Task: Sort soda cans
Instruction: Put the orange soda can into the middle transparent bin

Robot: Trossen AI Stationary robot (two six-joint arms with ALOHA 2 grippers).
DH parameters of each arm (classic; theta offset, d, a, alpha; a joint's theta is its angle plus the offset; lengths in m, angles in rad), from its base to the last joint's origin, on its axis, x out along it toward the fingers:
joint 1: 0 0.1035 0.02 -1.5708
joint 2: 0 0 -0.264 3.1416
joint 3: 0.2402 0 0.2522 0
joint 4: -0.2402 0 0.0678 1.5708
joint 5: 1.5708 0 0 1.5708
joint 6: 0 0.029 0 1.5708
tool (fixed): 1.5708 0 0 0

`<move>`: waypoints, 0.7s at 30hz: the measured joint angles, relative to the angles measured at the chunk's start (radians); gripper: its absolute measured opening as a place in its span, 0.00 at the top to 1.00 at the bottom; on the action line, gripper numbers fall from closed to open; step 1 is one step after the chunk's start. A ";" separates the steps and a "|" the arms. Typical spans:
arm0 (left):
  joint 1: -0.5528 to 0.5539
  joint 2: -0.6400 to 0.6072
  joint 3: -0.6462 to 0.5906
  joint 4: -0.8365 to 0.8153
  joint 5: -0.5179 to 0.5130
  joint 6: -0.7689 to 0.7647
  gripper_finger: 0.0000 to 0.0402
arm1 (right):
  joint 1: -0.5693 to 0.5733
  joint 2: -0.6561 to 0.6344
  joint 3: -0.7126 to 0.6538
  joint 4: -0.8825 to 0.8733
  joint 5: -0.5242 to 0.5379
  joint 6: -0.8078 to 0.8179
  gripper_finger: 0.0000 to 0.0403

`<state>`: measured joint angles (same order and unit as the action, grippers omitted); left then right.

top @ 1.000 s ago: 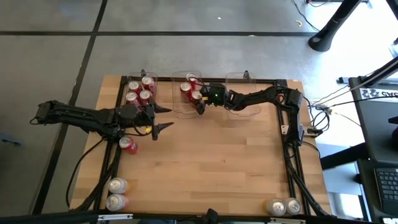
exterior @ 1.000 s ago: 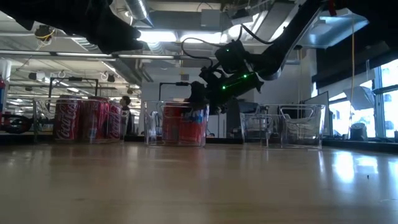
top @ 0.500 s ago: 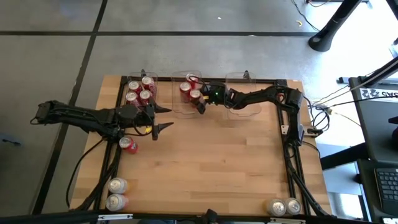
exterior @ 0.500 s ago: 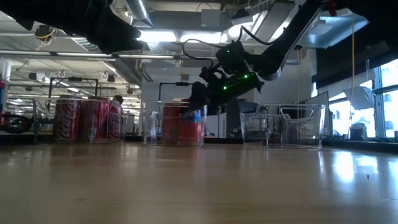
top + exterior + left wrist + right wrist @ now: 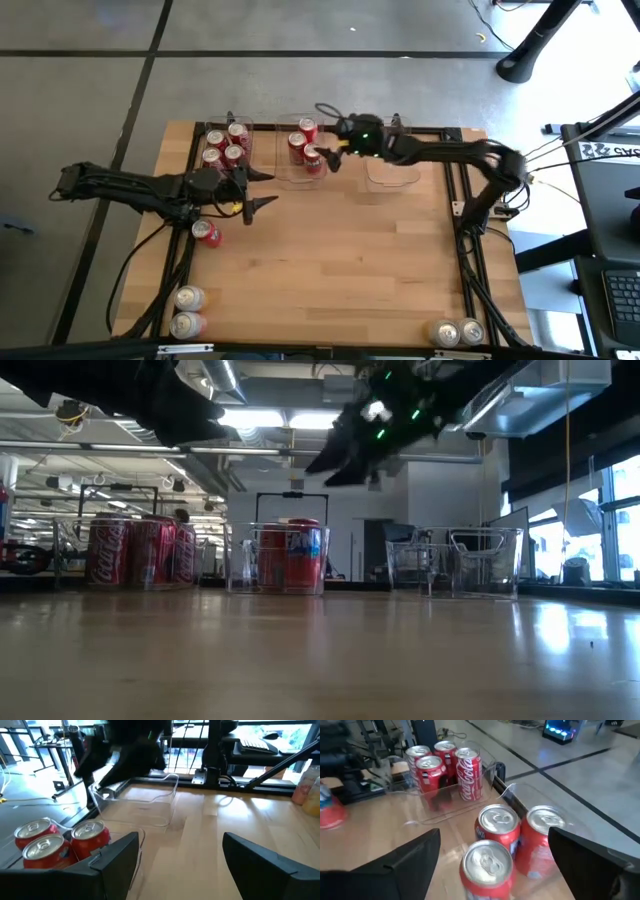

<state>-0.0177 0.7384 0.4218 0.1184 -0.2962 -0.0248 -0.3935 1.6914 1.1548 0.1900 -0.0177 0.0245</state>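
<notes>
The wooden table (image 5: 340,260) carries three clear bins along its far edge. Seen from above, the left bin (image 5: 226,147) holds four red cans (image 5: 222,148), the middle bin (image 5: 300,152) holds three red cans (image 5: 305,148), and the right bin (image 5: 392,168) looks empty, though its clear walls are hard to read from there. The low view shows what the overhead view does not: the right bin (image 5: 485,563) has nothing standing in it, and one can in the middle bin (image 5: 303,553) bears a blue mark.

The left arm reaches across the table's left side, its left gripper (image 5: 262,189) spread wide with nothing between the fingers, just beside the left bin. The right gripper (image 5: 325,140) hangs above the middle bin, spread and empty; its wrist view looks down on the three can tops (image 5: 492,855) between its fingers.

Only the overhead view shows all the loose cans: one red can (image 5: 207,234) lying near the left arm, two silver cans (image 5: 187,311) at the near left corner, and two more silver cans (image 5: 456,332) at the near right corner.
</notes>
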 joint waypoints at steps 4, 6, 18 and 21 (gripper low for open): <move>0.013 -0.010 0.060 -0.121 -0.006 -0.029 0.31 | 0.008 -0.162 -0.001 -0.152 -0.001 -0.006 0.09; 0.035 -0.010 0.118 -0.196 -0.013 -0.048 0.31 | 0.015 -0.224 -0.003 -0.214 0.001 -0.010 0.09; 0.080 0.093 0.517 -0.701 -0.014 -0.108 0.31 | 0.170 -0.340 -0.018 -0.453 0.008 -0.112 0.09; 0.050 0.116 0.590 -0.856 -0.012 -0.175 0.31 | 0.215 -0.341 -0.057 -0.455 0.008 -0.112 0.09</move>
<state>0.0324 0.8547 1.0116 -0.7378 -0.3085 -0.2002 -0.1782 1.3506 1.0975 -0.2653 -0.0100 -0.0875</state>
